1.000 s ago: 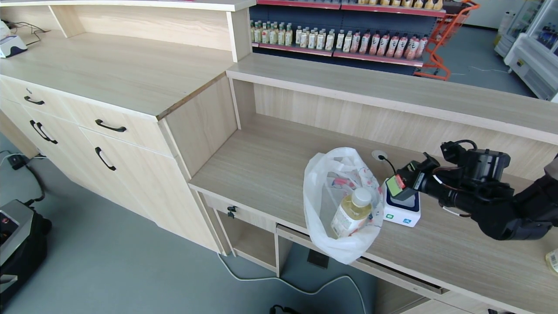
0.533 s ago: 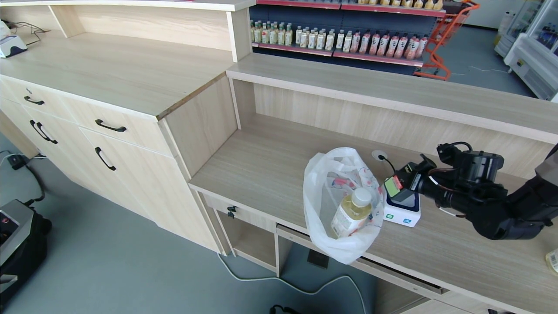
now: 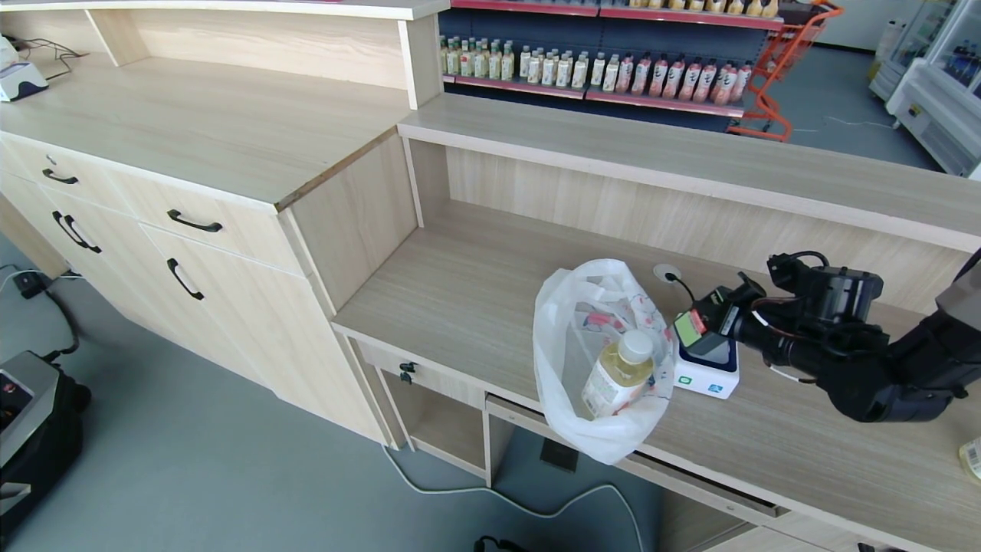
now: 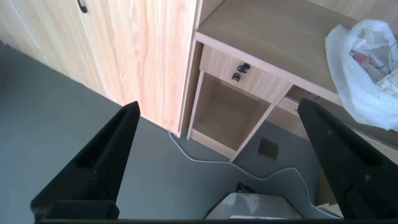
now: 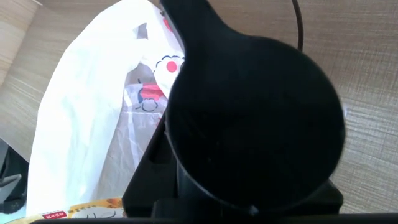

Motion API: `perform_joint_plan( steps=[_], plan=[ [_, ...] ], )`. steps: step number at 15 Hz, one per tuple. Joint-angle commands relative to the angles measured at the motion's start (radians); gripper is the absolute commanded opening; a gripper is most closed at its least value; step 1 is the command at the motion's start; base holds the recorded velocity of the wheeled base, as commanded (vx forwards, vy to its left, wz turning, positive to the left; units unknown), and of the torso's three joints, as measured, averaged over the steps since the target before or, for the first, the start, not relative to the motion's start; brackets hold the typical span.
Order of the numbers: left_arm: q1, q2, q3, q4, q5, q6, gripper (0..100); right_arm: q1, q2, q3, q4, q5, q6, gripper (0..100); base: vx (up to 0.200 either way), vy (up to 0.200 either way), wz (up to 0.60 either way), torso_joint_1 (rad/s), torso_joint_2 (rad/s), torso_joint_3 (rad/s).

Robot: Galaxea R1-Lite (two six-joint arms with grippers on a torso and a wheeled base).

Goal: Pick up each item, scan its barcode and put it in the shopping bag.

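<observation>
**Right arm holding a small pack over the scanner, beside the bag**

I had the right gripper (image 3: 701, 320) closed on a small flat pack (image 3: 691, 330) with a green face and a red edge. It hung just above the scanner (image 3: 709, 373), a white box with rounded corners, a blue band and a dark sloped window. The scanner stood on the pale wood-grain counter (image 3: 475, 284), touching the right side of the shopping bag (image 3: 571, 345).

The bag was thin, crinkled white plastic with red and black print, slumped open at the counter's front edge. Through its mouth I could see a clear plastic bottle (image 3: 617, 373) of yellowish drink, with a white cap and a paper label, leaning inside. Part of another bottle (image 3: 972, 458) with a barcode label showed far along the counter to the right. In the right wrist view a dark, round, matte shape sat close to the lens, and I could not tell what it was.

The left gripper (image 4: 217, 118) hung well apart from all this, out over the grey floor. Its two black, wedge-shaped fingers were spread wide with nothing between them.

Compared with a second earlier, the right arm had moved a little to the left and the pack had come closer to the bag. The bag, its bottle and the scanner lay as they had.
</observation>
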Motion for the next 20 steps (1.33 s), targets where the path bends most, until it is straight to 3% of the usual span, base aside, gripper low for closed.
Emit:
perform_joint_plan(
  steps=[1, 5, 8, 10, 13, 17, 20],
  plan=[
    [0.000, 0.000, 0.000, 0.000, 0.001, -0.001, 100, 0.000, -0.001, -0.003, 0.000, 0.000, 0.000, 0, 0.000, 0.000, 0.00, 0.000, 0.00, 0.000],
    [0.000, 0.000, 0.000, 0.000, 0.000, 0.001, 100, -0.002, -0.207, 0.054, 0.020, 0.000, -0.132, 0, 0.000, 0.000, 0.00, 0.000, 0.00, 0.000],
    [0.000, 0.000, 0.000, 0.000, 0.001, -0.001, 100, -0.034, -0.527, 0.327, 0.019, -0.001, -0.388, 0, 0.000, 0.000, 0.00, 0.000, 0.00, 0.000],
    [0.000, 0.000, 0.000, 0.000, 0.001, 0.001, 100, -0.135, -0.598, 0.473, 0.019, -0.001, -0.581, 0, 0.000, 0.000, 0.00, 0.000, 0.00, 0.000],
    [0.000, 0.000, 0.000, 0.000, 0.000, 0.001, 100, -0.189, -0.656, 0.487, 0.017, -0.001, -0.675, 0, 0.000, 0.000, 0.00, 0.000, 0.00, 0.000],
    [0.000, 0.000, 0.000, 0.000, 0.001, -0.001, 100, -0.272, -0.754, 0.501, 0.019, -0.001, -0.908, 0, 0.000, 0.000, 0.00, 0.000, 0.00, 0.000],
    [0.000, 0.000, 0.000, 0.000, 0.000, -0.001, 100, -0.301, -0.767, 0.496, -0.023, -0.001, -0.940, 0, 0.000, 0.000, 0.00, 0.000, 0.00, 0.000]
  ],
)
